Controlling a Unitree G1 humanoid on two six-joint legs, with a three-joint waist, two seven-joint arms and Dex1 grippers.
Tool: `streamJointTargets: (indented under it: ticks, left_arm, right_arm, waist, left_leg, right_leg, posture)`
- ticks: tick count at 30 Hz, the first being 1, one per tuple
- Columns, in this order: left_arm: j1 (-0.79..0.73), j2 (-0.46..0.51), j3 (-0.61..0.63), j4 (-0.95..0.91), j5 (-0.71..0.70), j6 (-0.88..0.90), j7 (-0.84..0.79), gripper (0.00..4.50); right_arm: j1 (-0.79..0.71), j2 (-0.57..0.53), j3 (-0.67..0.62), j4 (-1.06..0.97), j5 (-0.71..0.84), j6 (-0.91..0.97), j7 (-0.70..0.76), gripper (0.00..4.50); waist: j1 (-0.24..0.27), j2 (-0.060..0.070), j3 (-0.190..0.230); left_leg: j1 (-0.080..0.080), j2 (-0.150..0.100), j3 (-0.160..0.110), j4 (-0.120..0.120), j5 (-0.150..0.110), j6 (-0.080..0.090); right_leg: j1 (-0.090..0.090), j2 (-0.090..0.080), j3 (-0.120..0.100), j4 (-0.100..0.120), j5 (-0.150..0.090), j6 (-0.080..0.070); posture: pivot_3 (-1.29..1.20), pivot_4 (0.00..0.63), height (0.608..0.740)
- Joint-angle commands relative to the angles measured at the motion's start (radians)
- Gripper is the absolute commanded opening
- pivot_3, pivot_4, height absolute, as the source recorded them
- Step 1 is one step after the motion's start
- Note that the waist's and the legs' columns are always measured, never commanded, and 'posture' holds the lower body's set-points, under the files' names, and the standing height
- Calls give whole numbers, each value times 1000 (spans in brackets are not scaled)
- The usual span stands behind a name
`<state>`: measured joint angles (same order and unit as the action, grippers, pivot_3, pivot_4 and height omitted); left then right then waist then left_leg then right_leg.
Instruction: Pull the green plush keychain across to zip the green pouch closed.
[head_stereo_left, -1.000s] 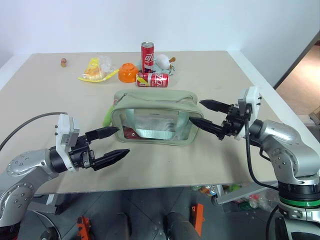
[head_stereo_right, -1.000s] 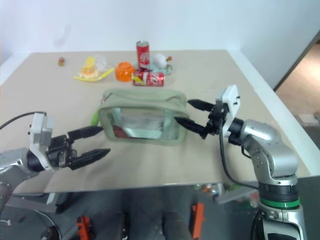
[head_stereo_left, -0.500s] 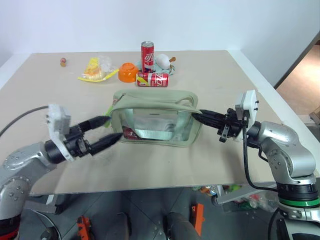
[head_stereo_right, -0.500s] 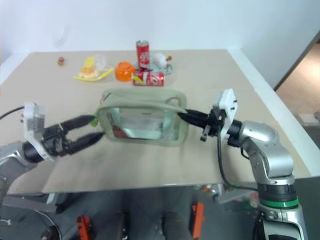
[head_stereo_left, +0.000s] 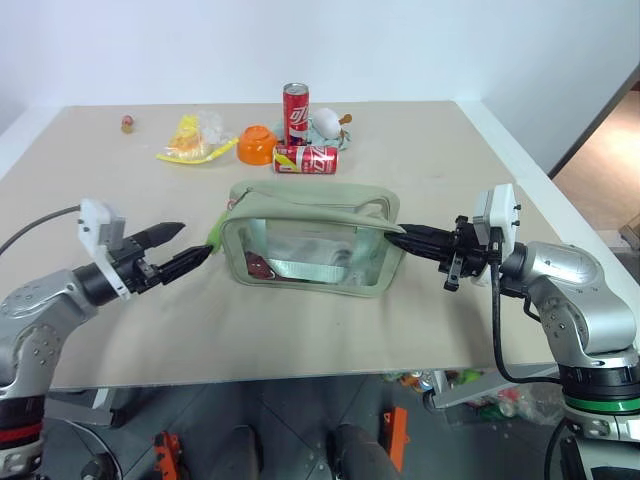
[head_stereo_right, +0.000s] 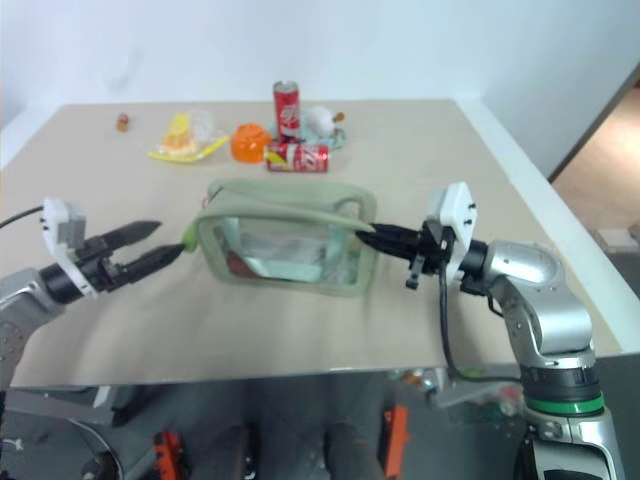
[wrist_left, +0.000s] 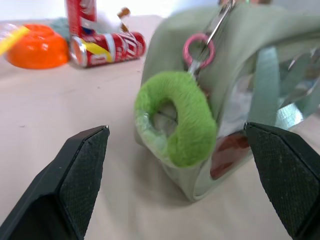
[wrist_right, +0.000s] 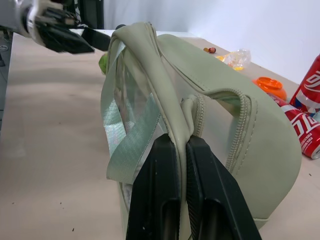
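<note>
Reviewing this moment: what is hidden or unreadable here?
- Zipper slider on the green pouch: at or past the top edge of the left wrist view.
- Pouch contents: blurred behind the glare on the clear window, head views.
- Small brown item at the table's far edge: too small to identify.
</note>
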<state>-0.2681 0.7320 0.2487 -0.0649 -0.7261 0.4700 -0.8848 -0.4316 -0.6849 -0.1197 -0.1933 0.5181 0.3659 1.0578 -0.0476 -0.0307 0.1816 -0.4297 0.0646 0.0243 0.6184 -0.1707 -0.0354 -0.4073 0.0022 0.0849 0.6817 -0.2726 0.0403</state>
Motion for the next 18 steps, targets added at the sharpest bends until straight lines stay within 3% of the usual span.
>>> streamJointTargets:
  ticks: [1,8,11,12,18]
  left_arm:
    - [-54,6,-34,79,73,-67,-66,3517]
    - [-107,-12,-51,157,130,-127,-129,1361]
    - [-119,-18,-45,190,151,-150,-138,226]
    - [-127,-24,-39,201,155,-163,-133,38]
    - [-175,-39,-9,191,162,-202,-106,38]
  right_arm:
    - [-12,-20,-16,-37,10,-3,-6,0]
    - [9,-34,-23,-59,12,7,-18,0]
    - [13,-39,-24,-64,14,9,-25,0]
    - [14,-42,-24,-64,13,8,-25,0]
    - [10,-51,-18,-53,11,6,-19,0]
  waist:
    - [0,0,0]
    - [2,0,0]
    - [2,0,0]
    - [2,0,0]
    - [2,0,0]
  left_leg:
    - [0,0,0,0,0,0]
    - [-1,0,0,0,0,0]
    - [-1,0,0,0,0,0]
    - [-1,0,0,0,0,0]
    - [-1,0,0,1,0,0]
  right_leg:
    - [0,0,0,0,0,0]
    - [0,0,0,0,1,-4]
    - [0,0,0,0,1,-3]
    - [0,0,0,0,1,-3]
    - [0,0,0,0,2,-2]
  posture:
    - [0,150,740]
    - [0,150,740]
    - [0,150,740]
    - [0,150,740]
    - [0,150,740]
